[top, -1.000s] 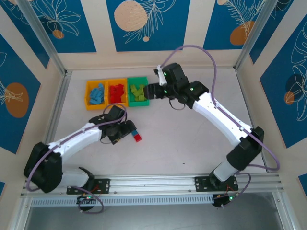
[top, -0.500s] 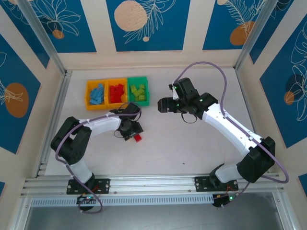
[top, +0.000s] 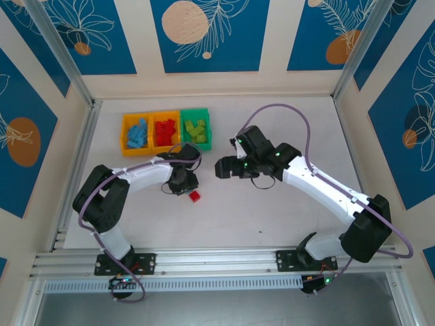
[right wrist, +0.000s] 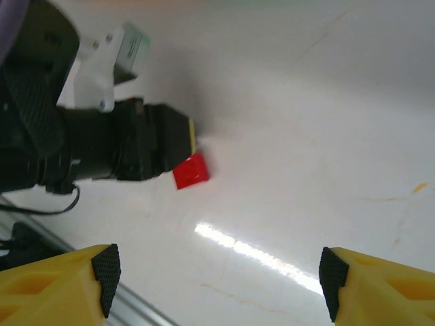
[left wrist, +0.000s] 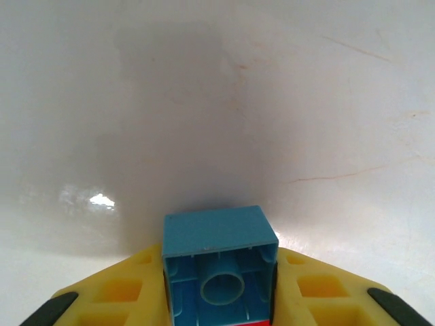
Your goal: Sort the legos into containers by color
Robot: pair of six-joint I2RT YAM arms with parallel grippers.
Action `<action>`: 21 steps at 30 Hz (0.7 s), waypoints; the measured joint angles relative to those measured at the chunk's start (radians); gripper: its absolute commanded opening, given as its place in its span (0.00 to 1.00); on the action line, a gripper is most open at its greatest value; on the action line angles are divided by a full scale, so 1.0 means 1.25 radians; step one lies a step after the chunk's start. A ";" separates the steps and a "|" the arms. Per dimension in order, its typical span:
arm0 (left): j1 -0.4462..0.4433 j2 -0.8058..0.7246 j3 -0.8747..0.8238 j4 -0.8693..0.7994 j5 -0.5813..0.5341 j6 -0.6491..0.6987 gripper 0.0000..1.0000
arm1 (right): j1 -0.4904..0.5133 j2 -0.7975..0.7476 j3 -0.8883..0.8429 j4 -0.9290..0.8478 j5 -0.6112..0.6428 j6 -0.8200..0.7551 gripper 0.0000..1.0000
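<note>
Left hand (left wrist: pixel 219 292) clamps blue brick (left wrist: pixel 219 261), low over bench (left wrist: pixel 306 102). You lift straight up, clear of red brick (top: pixel 195 196) just beside it, then carry to leftmost orange-yellow bin (top: pixel 124 136) holding blues. Right hand (right wrist: pixel 219 275) wide, empty.

One red brick (top: pixel 195 196) lies loose on the table (top: pixel 272 197), near the three joined bins (top: pixel 123 136), each holding bricks of one colour. Your left gripper (left wrist: pixel 219 305) pinches a light blue brick (left wrist: pixel 219 261), hollow underside showing.

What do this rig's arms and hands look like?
The left arm and right arm are white links with black joints, each trailing a purple cable; green lights dot the right one. The left hand and right hand have yellow fingers with black pads.
</note>
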 measured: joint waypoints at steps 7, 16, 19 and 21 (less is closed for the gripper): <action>0.091 -0.094 0.061 -0.053 -0.074 0.100 0.24 | 0.042 0.000 -0.003 0.014 -0.011 0.047 0.79; 0.399 -0.043 0.291 -0.016 -0.094 0.223 0.25 | 0.042 0.038 -0.002 0.040 -0.010 0.062 0.79; 0.442 0.061 0.403 -0.012 -0.081 0.235 0.25 | 0.042 0.051 -0.002 0.038 -0.010 0.064 0.79; 0.464 0.137 0.474 -0.012 -0.064 0.237 0.28 | 0.042 0.052 -0.002 0.032 -0.010 0.064 0.79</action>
